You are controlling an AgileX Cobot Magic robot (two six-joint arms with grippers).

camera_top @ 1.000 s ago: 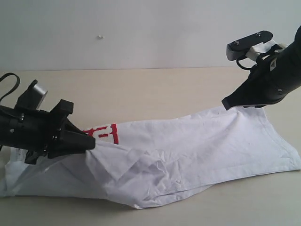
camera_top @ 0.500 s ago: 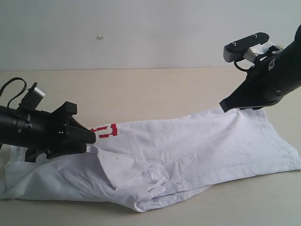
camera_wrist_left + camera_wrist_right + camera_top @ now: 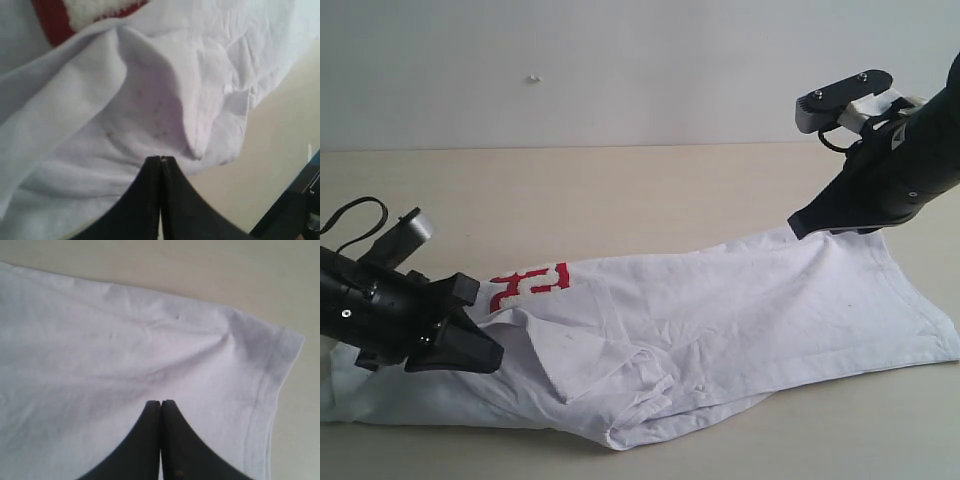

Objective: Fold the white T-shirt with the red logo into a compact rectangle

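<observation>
The white T-shirt [image 3: 720, 310] lies crumpled lengthwise on the table, with a turned-over flap near its front edge. Part of the red logo [image 3: 530, 285] shows at its left end, and its fuzzy red-and-white edge [image 3: 85, 12] appears in the left wrist view. My left gripper [image 3: 488, 357] is shut and low over the shirt's left part. Its tips [image 3: 161, 159] point at a bunched fold [image 3: 200, 125], with no cloth seen between them. My right gripper [image 3: 800, 222] is shut at the shirt's far right edge. Its tips [image 3: 161, 402] sit over flat cloth near a hemmed corner [image 3: 280, 355].
The beige table [image 3: 650, 190] stretches bare behind the shirt up to a pale wall. A strip of table [image 3: 840, 430] shows in front of the shirt. The left arm's cable [image 3: 355, 215] loops at the far left.
My left gripper has dropped and shifted slightly to the left. More of the red logo shows. The right gripper has barely moved.
</observation>
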